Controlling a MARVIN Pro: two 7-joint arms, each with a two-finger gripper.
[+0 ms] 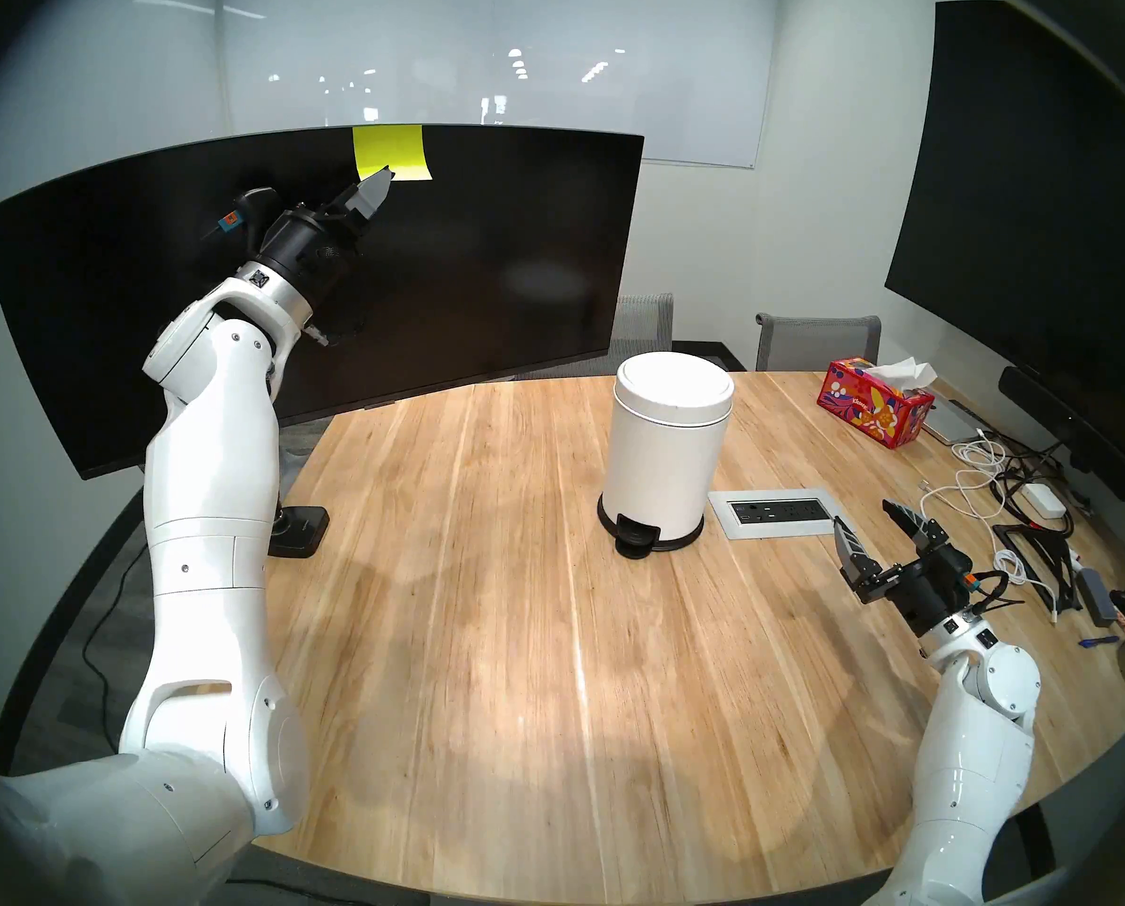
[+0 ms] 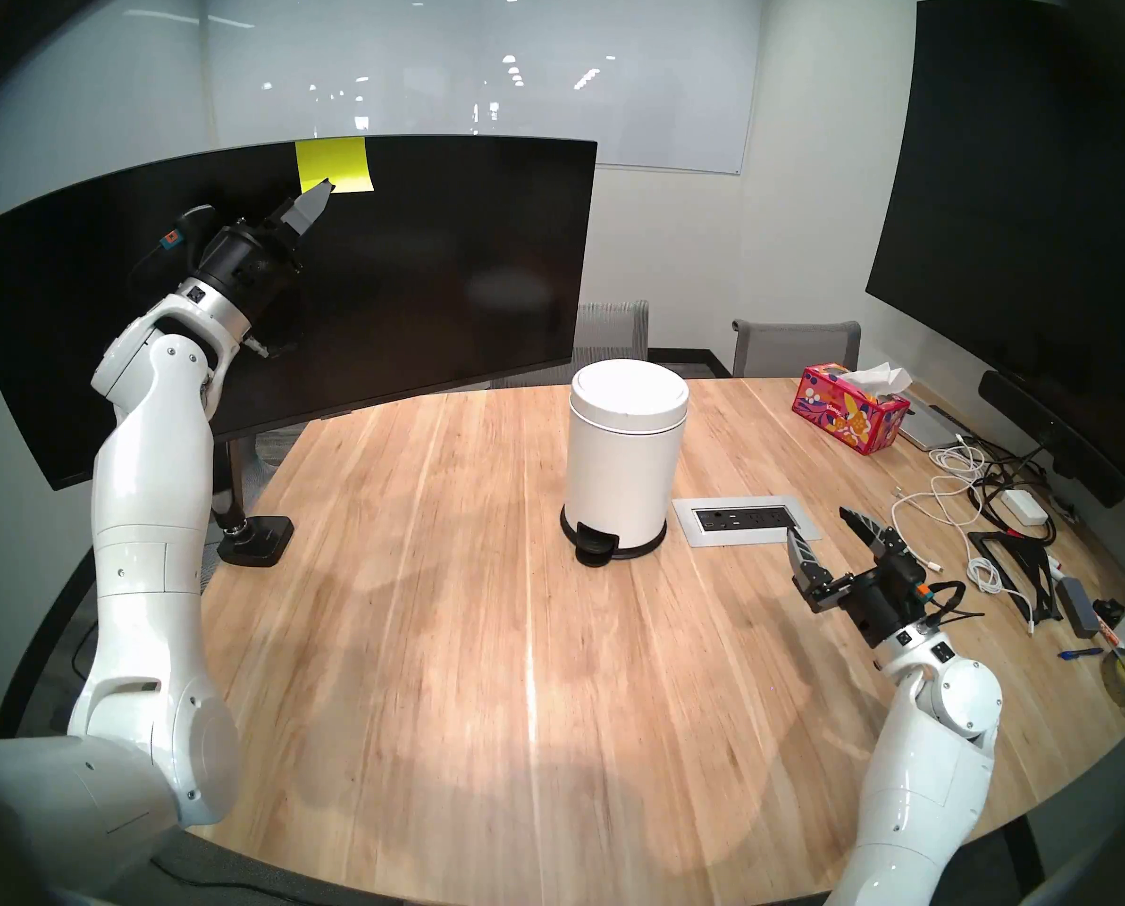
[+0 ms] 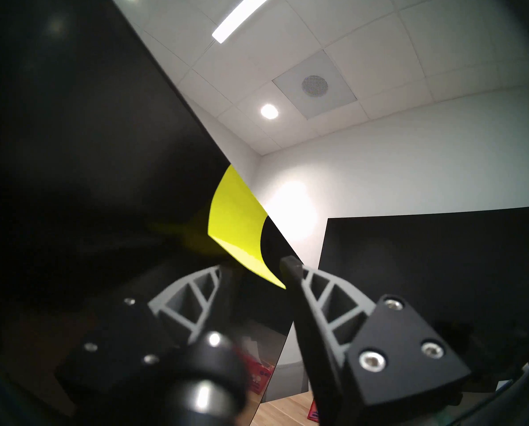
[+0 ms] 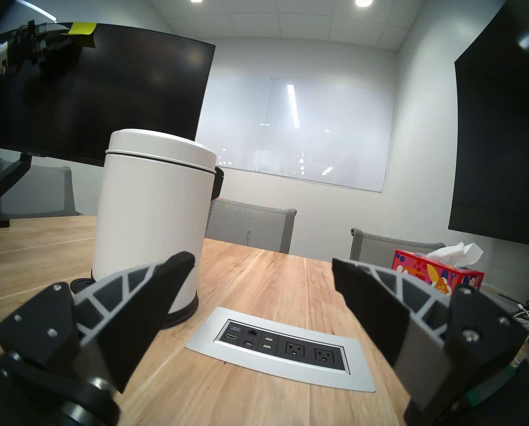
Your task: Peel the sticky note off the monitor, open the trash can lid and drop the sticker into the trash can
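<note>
The yellow-green sticky note (image 1: 390, 149) is stuck at the top edge of the wide curved monitor (image 1: 481, 264), its lower edge curling off the screen. My left gripper (image 1: 383, 178) is raised to the note's lower edge. In the left wrist view the note (image 3: 235, 225) dips between the slightly parted fingers of that gripper (image 3: 255, 267), with a gap still showing. The white trash can (image 1: 664, 473) stands mid-table with its lid (image 1: 674, 388) closed and its pedal (image 1: 635, 537) facing me. My right gripper (image 1: 870, 516) is open and empty, low over the table to the right of the can.
A silver power socket panel (image 1: 779, 512) is set into the table between the can and my right gripper. A red tissue box (image 1: 877, 411), cables (image 1: 1004, 493) and small devices lie at the right. A large flat black screen (image 1: 1037, 198) hangs on the right wall. The monitor's stand base (image 1: 298, 529) sits at the table's left edge.
</note>
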